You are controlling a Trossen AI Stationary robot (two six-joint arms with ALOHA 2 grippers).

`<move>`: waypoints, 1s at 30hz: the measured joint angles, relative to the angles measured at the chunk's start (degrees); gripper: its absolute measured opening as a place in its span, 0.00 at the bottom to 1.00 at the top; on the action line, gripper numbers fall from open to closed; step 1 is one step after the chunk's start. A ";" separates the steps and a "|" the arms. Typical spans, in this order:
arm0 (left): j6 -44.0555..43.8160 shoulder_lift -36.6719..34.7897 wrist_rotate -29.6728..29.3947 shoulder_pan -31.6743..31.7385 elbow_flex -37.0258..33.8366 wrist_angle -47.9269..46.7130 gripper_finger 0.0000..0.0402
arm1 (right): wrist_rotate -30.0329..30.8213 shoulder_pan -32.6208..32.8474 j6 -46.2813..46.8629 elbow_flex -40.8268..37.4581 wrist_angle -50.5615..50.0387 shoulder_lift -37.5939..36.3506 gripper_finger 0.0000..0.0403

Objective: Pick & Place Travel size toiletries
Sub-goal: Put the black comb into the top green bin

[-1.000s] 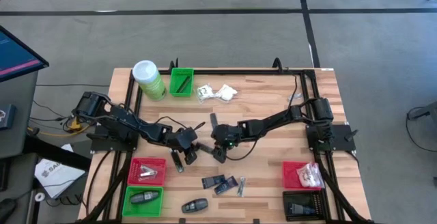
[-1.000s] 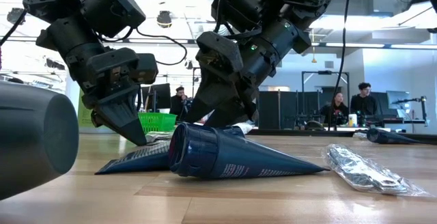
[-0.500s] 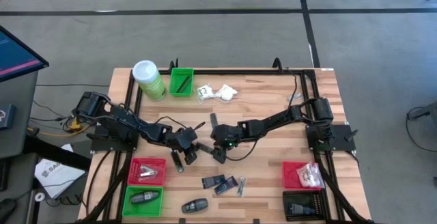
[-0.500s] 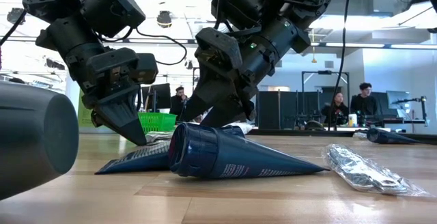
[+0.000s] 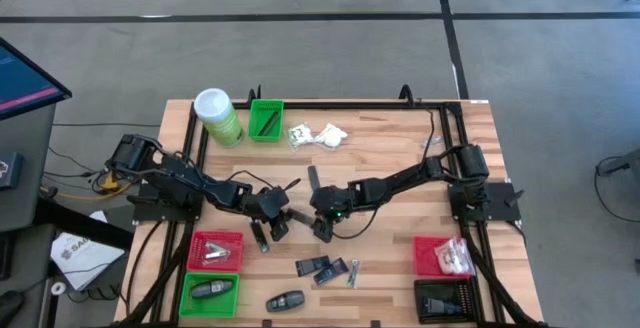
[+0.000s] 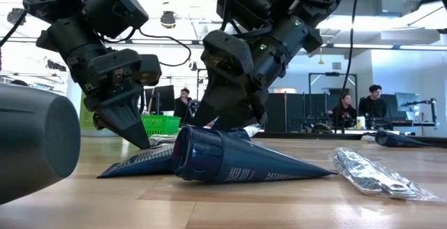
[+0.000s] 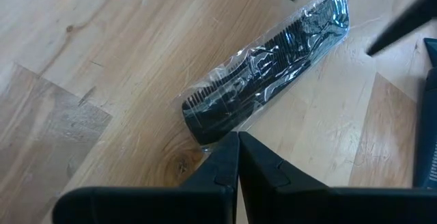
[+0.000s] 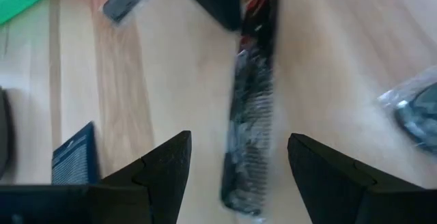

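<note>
Wrapped comb (image 7: 270, 80): light, stiff, slippery film; best pinched mid-spine. Right end effector (image 8: 235, 162) open above comb; left end effector (image 7: 238, 157) closed beside.

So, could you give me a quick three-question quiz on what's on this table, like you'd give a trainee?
1. True or false: the left end effector is shut.
2. What lies just ahead of the open right end effector? A) a wrapped comb B) a sponge C) a spoon
3. Fill in: the bin beside the canister is ____.
Key: 1 true; 2 A; 3 green.
</note>
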 joint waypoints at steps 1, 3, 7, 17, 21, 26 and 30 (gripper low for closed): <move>-0.01 0.00 0.00 0.00 0.00 0.00 0.00 | 0.57 0.22 -0.07 0.00 -0.02 0.00 0.58; -0.02 0.00 0.00 0.00 0.00 0.02 0.00 | 1.28 0.26 -0.74 0.00 -0.02 0.00 0.58; -0.02 0.00 0.00 0.00 -0.02 0.11 0.00 | 1.44 -0.93 -0.94 -0.05 0.01 0.00 0.58; -1.30 0.02 0.06 0.00 -0.04 0.52 0.00 | -2.97 -1.55 -0.06 2.71 1.07 4.31 0.58; -1.62 0.02 0.13 -0.04 -0.04 0.72 0.00 | -3.19 -1.50 -2.17 4.24 -0.11 4.61 0.58; -1.65 0.02 0.07 -0.04 -0.04 0.82 0.00 | -3.33 -1.33 -2.48 4.83 -2.04 4.65 0.55; -1.64 0.02 0.07 -0.04 -0.04 0.85 0.00 | -3.32 -1.35 -2.56 4.85 -2.98 4.59 0.44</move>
